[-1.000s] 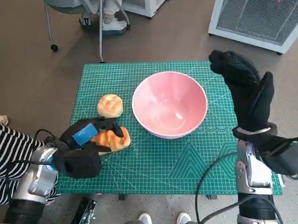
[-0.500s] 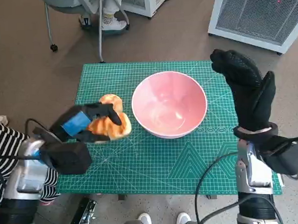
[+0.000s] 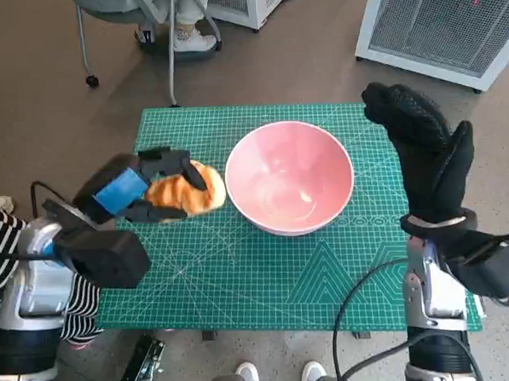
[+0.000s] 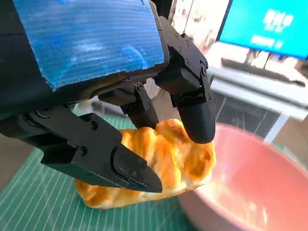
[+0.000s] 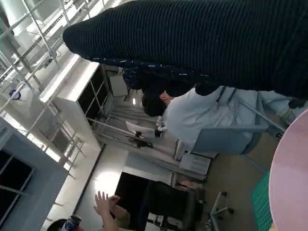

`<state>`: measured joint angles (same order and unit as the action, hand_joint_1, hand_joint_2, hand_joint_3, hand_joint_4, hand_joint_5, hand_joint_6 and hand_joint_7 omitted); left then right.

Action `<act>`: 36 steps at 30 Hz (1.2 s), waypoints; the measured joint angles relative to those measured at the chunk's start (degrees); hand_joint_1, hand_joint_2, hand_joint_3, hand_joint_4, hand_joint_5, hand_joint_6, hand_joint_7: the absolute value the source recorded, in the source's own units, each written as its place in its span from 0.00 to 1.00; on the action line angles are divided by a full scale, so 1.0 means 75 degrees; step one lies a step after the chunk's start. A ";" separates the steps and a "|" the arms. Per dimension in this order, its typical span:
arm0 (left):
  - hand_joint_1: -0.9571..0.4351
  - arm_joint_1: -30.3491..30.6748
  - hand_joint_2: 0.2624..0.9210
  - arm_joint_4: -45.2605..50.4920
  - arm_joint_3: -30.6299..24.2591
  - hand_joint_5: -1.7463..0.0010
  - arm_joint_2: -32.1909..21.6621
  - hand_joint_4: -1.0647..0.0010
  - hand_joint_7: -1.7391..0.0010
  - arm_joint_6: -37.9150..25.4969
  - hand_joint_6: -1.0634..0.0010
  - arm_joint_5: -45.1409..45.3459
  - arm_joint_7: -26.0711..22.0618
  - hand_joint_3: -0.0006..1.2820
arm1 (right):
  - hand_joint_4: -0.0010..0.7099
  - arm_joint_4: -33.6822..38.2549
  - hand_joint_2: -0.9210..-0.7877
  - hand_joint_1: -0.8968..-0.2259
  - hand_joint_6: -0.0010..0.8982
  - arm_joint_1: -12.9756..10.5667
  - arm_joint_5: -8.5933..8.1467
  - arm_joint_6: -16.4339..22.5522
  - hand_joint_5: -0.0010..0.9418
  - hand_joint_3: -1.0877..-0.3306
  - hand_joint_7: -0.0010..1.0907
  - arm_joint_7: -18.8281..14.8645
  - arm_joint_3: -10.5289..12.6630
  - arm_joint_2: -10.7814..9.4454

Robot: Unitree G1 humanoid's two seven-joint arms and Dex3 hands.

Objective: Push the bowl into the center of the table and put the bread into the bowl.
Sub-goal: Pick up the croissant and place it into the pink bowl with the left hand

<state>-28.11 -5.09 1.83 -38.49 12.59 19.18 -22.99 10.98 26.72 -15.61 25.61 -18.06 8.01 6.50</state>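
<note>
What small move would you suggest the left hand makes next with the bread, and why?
Probably carry it sideways over the rim: the left hand grips the bread just beside the pink bowl, which looks empty, not above it.

Bowl sits on the mat, roughly mid-table, nearer the far edge than the near one. Left hand is left of the bowl, holding a bread piece w/ fingers over its top and thumb under; bread end is just beside the bowl's left rim, outside it. In the left wrist view the bread sits betw. the fingers, bowl wall right next to it. Right hand stands upright at the bowl's right, over the mat's right edge, apart from the rim. Chair legs beyond the table's far-left side; a cabinet far right. Shoes at the near edge.
</note>
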 measured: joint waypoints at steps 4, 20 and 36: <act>0.69 -0.0400 1.00 0.0114 -0.0061 0.36 0.0105 0.31 0.31 -0.0117 0.43 -0.0013 0.0072 0.04 | 0.29 0.0005 0.00 0.31 0.19 0.0000 0.0000 0.0022 0.00 0.52 0.31 0.0001 0.0024 0.0000; 0.69 -0.2570 0.98 -0.0631 0.0554 0.39 0.1592 0.28 0.33 -0.0525 0.40 0.0139 0.0721 0.04 | 0.27 -0.0005 0.00 0.30 0.17 -0.0091 0.0029 0.0187 0.00 0.52 0.31 0.0093 0.0063 -0.0022; 0.69 -0.4362 1.00 -0.4348 0.1587 0.37 0.2883 0.29 0.34 -0.0116 0.39 0.0264 0.0786 0.02 | 0.27 -0.0049 0.00 0.31 0.16 -0.0217 0.0047 0.0356 0.00 0.50 0.31 0.0231 0.0087 0.0007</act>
<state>-60.83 -37.70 13.73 -16.87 11.72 21.16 -17.09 10.61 25.09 -15.25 28.28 -16.32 8.66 6.55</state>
